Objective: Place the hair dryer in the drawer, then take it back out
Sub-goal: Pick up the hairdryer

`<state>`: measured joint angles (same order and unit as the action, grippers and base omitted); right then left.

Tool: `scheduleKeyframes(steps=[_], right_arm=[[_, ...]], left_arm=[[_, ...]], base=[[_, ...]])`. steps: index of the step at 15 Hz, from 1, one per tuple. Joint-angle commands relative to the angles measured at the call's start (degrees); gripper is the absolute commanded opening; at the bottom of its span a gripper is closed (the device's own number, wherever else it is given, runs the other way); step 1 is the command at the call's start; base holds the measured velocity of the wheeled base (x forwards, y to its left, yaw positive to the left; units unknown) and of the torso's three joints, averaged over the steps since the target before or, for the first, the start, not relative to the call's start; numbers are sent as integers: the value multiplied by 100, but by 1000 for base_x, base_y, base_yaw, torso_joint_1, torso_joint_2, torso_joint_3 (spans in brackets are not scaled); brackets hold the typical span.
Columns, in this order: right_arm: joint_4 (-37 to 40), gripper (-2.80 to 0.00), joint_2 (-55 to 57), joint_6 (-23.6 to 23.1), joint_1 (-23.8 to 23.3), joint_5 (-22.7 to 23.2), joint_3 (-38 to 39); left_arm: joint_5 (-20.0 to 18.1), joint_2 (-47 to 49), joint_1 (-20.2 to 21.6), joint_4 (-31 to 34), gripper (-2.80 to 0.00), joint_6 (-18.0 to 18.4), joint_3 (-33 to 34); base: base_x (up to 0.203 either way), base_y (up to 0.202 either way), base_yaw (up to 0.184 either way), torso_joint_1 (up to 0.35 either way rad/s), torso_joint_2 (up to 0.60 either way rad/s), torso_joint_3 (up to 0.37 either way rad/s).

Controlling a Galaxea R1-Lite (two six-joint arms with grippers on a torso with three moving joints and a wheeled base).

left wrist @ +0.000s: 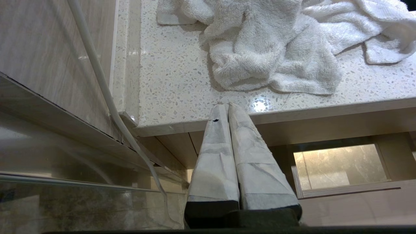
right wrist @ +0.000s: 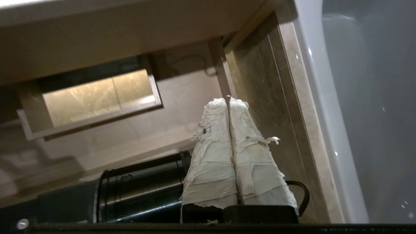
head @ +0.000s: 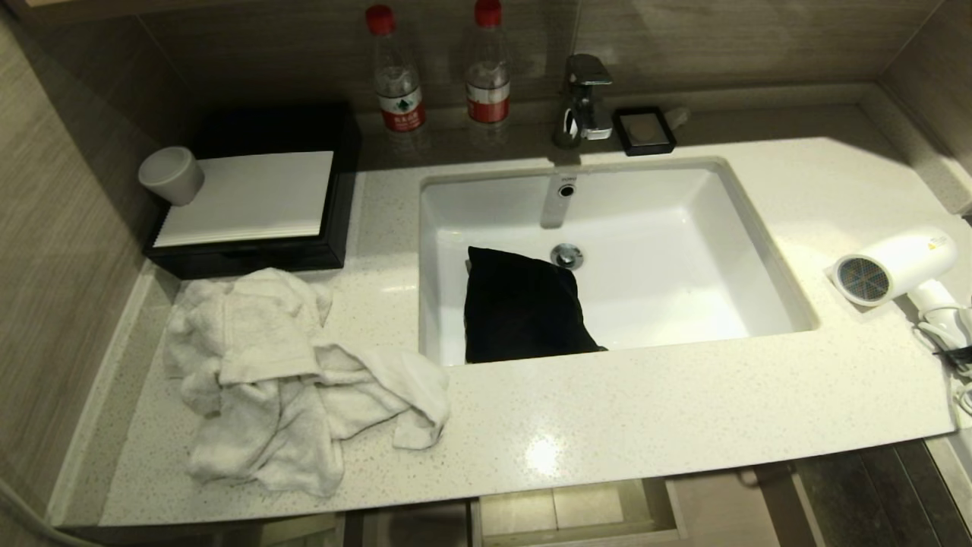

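Observation:
The white hair dryer (head: 900,262) lies on the counter's right end, its dark mesh grille facing the sink and its cord (head: 949,330) coiled beside it. The drawer (head: 714,509) stands pulled out under the counter's front edge, its boxed notch (head: 577,505) showing. Neither arm is in the head view. My left gripper (left wrist: 226,104) is shut and empty, low in front of the counter's left end; the drawer (left wrist: 357,208) shows off to its side. My right gripper (right wrist: 227,98) is shut and empty below the counter's edge, beside the drawer (right wrist: 182,107).
A crumpled white towel (head: 288,380) covers the counter's left part. A black cloth (head: 524,308) lies in the sink (head: 683,197). At the back stand a faucet (head: 585,99), two bottles (head: 399,72), a soap dish (head: 644,129), a black tray (head: 250,258) and a cup (head: 171,175).

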<state>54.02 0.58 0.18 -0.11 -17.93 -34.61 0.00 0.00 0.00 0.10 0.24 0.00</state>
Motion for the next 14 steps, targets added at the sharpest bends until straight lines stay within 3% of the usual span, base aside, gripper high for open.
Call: scheduleKeyframes(steps=[1, 7, 14], right_arm=[[-38, -280, 358, -46, 3, -100, 84], [-729, -280, 1457, -102, -144, -443, 403], [-1659, -280, 2249, -654, -1295, -661, 520]], left_arm=[[0, 0, 0, -1, -280, 2, 9], [0, 0, 0, -1, -280, 2, 9], [0, 0, 0, -1, -280, 2, 6]], base=[[0, 0, 0, 0, 0, 0], [0, 0, 0, 0, 0, 0], [0, 0, 0, 0, 4, 1]])
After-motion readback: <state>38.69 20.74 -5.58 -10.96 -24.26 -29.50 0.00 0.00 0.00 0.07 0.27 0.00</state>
